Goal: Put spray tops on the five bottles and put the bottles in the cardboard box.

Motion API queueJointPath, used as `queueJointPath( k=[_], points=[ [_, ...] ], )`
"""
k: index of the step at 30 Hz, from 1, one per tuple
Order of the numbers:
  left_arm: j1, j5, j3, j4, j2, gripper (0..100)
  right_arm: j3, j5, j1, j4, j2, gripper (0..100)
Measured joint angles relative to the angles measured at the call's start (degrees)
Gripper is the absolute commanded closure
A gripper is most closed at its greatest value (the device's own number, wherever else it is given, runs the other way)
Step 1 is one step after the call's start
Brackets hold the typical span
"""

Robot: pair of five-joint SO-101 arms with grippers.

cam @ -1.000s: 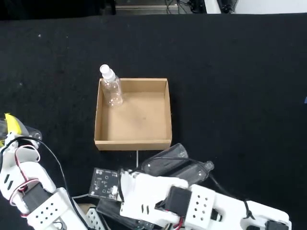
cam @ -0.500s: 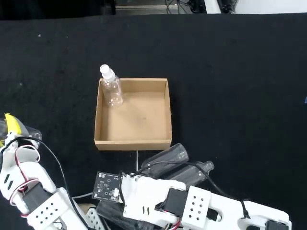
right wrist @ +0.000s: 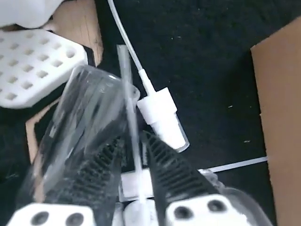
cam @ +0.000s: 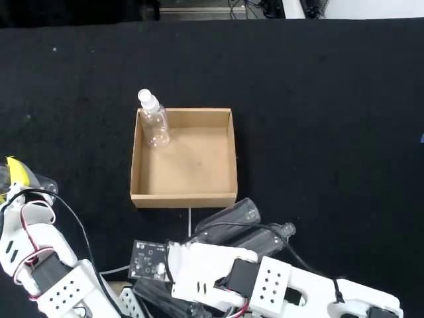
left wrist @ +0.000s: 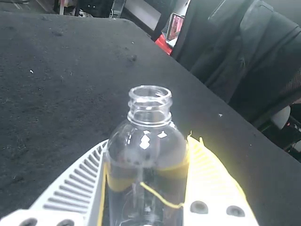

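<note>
The cardboard box sits mid-table. A clear bottle with a white spray top stands in its far left corner. My left gripper is at the near left edge, shut on an upright clear bottle whose neck is uncapped. My right gripper is low in front of the box, its black fingers shut on a spray top's thin dip tube. A loose white spray top lies just beyond the fingertips. A clear bottle lies beside the fingers.
Two clear bottles lie between the box's front wall and the right arm's body. The left arm's white perforated body and a wooden base are close to the right gripper. The table's far half is bare black cloth.
The right arm has drawn back a little toward the near edge, its wrist board shifting away from the box. The left arm and its bottle have not moved.
</note>
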Motion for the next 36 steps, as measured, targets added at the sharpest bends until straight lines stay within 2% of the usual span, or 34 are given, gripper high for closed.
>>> queueJointPath(
  k=[7,12,18,24,29,36],
  points=[
    [0.00,0.00,0.00,0.00,0.00,97,-2.37,0.44,10.29,1.76,0.00,98.7],
    [0.00,0.00,0.00,0.00,0.00,97,-3.87,0.44,11.69,3.16,0.00,98.8],
    [0.00,0.00,0.00,0.00,0.00,97,-7.56,-2.99,15.82,6.33,0.00,98.2],
    [0.00,0.00,0.00,0.00,0.00,97,-7.74,-4.57,16.09,6.95,0.00,81.1],
    [0.00,0.00,0.00,0.00,0.00,97,-7.74,-7.91,15.91,6.95,0.00,85.3],
    [0.00,0.00,0.00,0.00,0.00,97,-6.07,-8.79,10.55,2.81,0.00,85.8]
  ],
)
